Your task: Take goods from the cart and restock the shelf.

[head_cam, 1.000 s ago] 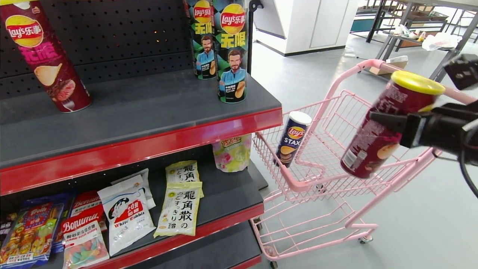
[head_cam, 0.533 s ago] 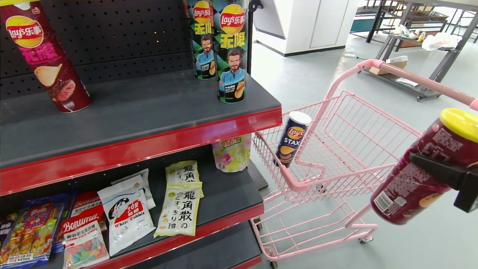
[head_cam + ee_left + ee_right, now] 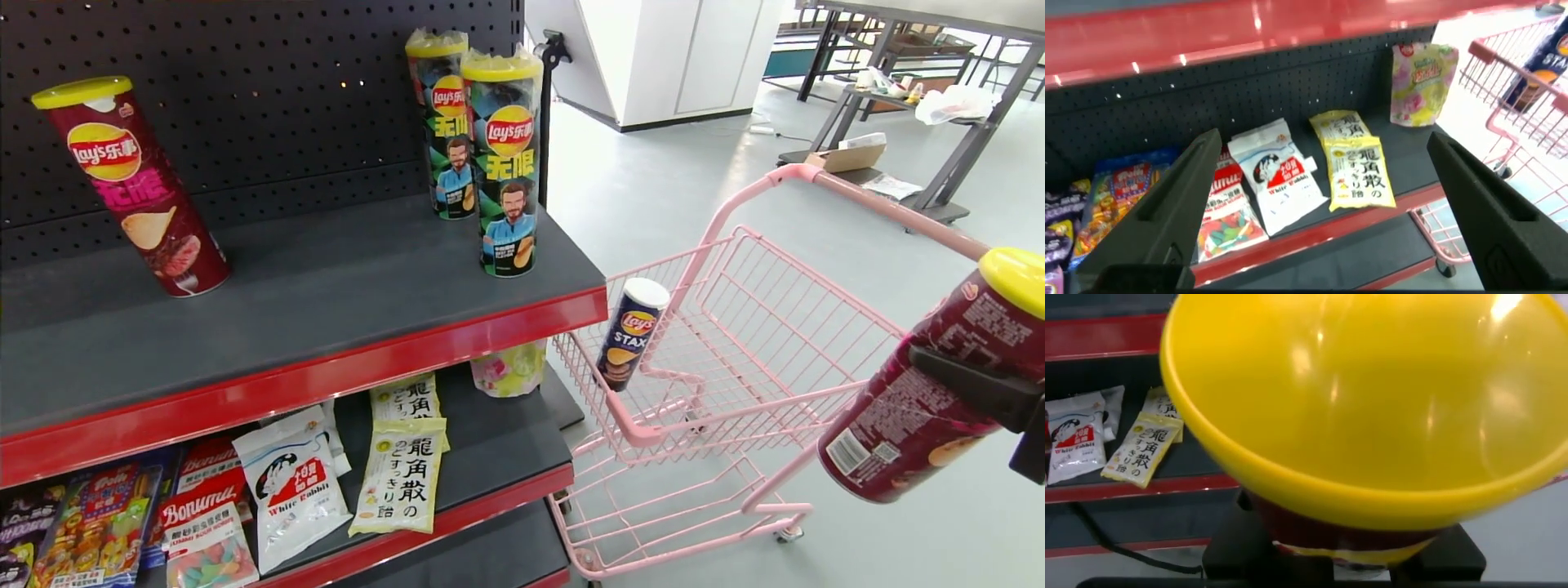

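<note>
Held can: dark red cardboard chip tube with a yellow plastic lid (image 3: 890, 425), up in the air at the far right, tilted with the lid end higher and pointing away from the shelf. That lid sits right in front of the right wrist camera (image 3: 1372, 400).
In the way: pink wire shopping cart (image 3: 645, 429) is parked just beside the shelf's right end, between the held tube and the shelf. A dark blue chip tube with a white lid (image 3: 629, 335) stands in the basket corner nearest the shelf.
Upper shelf: grey shelf board with a red front lip (image 3: 343, 294). One dark red chip tube (image 3: 139, 188) stands at the left, and two green-and-black chip tubes (image 3: 506, 163) stand at the right end, one behind the other.
Lower shelf: flat snack bags (image 3: 400, 474) lying face up.
Right hand: (image 3: 959, 384) pinching the held tube across its middle, one black finger over the front.
Left hand: (image 3: 1323, 143) fingers spread wide with nothing between them, low down and facing the lower shelf.
Room: a wide stretch of grey board between the lone red tube and the green-and-black pair.
</note>
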{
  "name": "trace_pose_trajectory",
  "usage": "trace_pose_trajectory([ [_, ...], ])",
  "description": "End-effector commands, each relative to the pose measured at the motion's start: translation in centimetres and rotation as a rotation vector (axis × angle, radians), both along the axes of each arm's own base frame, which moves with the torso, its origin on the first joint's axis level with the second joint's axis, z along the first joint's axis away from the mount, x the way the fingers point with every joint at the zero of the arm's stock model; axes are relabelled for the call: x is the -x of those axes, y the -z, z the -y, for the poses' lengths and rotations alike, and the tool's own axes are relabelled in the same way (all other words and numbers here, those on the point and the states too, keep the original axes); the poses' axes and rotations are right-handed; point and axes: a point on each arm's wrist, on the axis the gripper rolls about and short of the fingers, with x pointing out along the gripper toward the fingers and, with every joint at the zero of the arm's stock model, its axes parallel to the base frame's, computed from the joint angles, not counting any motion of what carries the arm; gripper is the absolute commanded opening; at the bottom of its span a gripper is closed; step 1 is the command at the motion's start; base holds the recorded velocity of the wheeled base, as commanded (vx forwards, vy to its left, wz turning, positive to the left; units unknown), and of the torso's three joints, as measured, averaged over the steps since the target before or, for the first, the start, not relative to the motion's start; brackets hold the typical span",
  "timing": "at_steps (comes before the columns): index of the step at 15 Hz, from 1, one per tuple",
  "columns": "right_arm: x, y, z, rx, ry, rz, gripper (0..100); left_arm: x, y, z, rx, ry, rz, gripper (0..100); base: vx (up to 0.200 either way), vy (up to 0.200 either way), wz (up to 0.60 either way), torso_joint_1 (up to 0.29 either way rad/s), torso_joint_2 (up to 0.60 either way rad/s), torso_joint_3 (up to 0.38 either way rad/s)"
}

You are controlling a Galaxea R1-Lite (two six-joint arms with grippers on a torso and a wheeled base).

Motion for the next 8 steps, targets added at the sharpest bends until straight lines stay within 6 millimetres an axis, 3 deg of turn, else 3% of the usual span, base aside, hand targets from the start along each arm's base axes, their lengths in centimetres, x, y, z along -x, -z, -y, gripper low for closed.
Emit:
trace_pose_trajectory([
  [1, 0.02, 0.22, 0.00, 0.003, -0.002, -0.007, 0, 0.00, 0.01, 0.00, 0.000, 0.000, -0.001, 100, 0.000, 0.000, 0.00, 0.232, -0.57, -0.354],
  [8, -0.47, 0.47, -0.44, 0.010, -0.110, -0.029, 0, 0.00, 0.01, 0.00, 0.000, 0.001, -0.001, 100, 0.000, 0.000, 0.00, 0.223, -0.54, -0.324],
])
